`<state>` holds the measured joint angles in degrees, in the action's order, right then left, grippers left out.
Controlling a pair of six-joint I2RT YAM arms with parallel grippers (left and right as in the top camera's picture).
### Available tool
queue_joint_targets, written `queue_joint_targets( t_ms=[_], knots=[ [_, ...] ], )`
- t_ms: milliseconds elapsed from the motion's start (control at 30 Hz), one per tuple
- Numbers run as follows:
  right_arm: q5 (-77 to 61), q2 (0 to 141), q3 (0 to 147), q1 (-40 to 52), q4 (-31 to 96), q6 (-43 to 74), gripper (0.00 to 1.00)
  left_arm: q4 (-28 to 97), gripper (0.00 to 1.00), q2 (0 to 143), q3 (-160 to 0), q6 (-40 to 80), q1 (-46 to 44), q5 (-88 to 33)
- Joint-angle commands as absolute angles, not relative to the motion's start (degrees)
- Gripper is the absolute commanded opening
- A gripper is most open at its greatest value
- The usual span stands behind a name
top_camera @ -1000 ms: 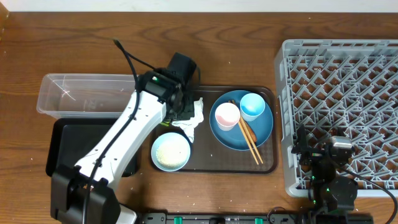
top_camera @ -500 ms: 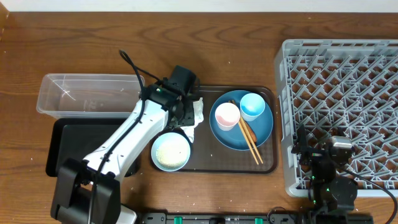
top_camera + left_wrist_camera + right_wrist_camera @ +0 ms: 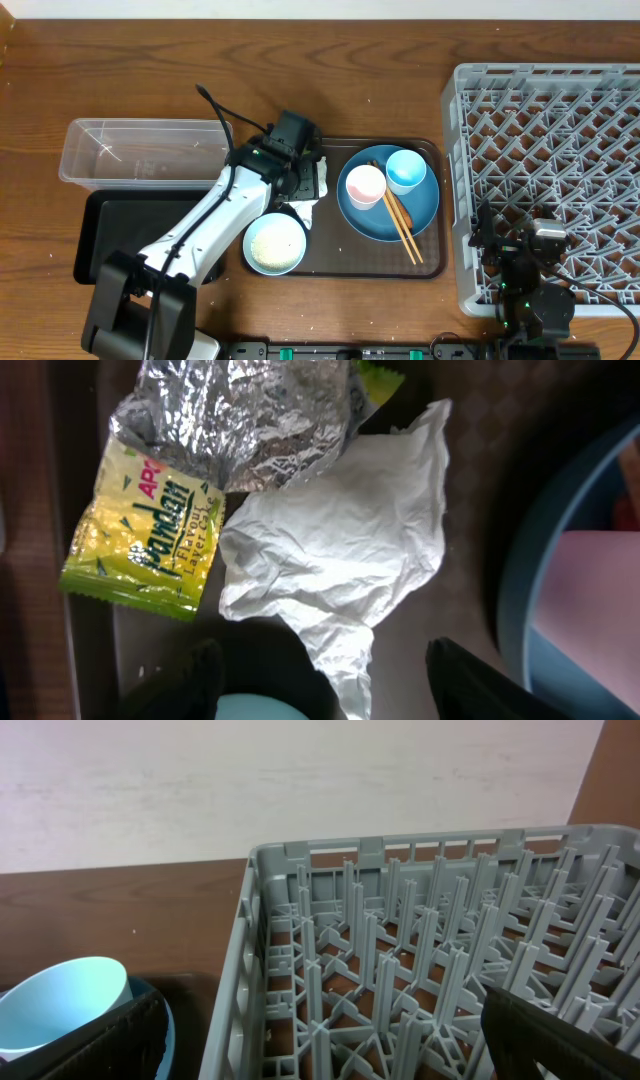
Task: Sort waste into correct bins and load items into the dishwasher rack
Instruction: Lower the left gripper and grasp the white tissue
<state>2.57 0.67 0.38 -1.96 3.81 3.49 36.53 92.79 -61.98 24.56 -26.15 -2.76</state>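
The yellow-green and silver foil wrapper (image 3: 190, 470) and crumpled white tissue (image 3: 340, 550) lie side by side on the brown tray (image 3: 330, 262). My left gripper (image 3: 330, 695) hangs open just above them, its dark fingers (image 3: 185, 680) on either side of the tissue's lower tail. Overhead, the left gripper (image 3: 300, 188) covers the wrapper, and only the tissue (image 3: 318, 178) shows. A white-blue bowl (image 3: 274, 243) holds rice. The blue plate (image 3: 420, 205) carries the pink-lined cup (image 3: 365, 186), the pale blue cup (image 3: 406, 170) and chopsticks (image 3: 402, 218). My right gripper (image 3: 330, 1055) is open and empty at the grey rack's (image 3: 420, 940) left wall.
A clear tub (image 3: 140, 150) stands at the back left, with the shallow black tray (image 3: 105, 235) in front of it, partly under my left arm. The grey rack (image 3: 560, 130) fills the right side. Bare wooden table lies behind the brown tray.
My left wrist has moved down over the tissue, and its jaws have widened. The right arm has not moved.
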Motion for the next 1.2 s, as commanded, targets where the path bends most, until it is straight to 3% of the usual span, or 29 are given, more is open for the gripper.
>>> queue_joint_targets(
  t_ms=[0,500,1000,1067,1167],
  knots=[
    [3.0,0.3,0.3,-0.8,4.0,4.0,0.99,34.9,0.71,92.5,-59.9,23.6,-26.2,-2.1],
    [3.0,0.3,0.3,-0.8,4.0,4.0,0.99,24.7,0.77,96.8,-55.5,21.4,-28.8,-2.3],
    [3.0,0.3,0.3,-0.8,4.0,4.0,0.99,23.7,0.76,103.0,-55.5,21.4,-29.1,2.2],
    [3.0,0.3,0.3,-0.8,4.0,4.0,0.99,23.7,0.68,103.0,-55.5,21.5,-29.1,2.2],
    [3.0,0.3,0.3,-0.8,4.0,4.0,0.99,24.5,0.42,103.0,-55.5,21.5,-29.1,2.1]
  ],
)
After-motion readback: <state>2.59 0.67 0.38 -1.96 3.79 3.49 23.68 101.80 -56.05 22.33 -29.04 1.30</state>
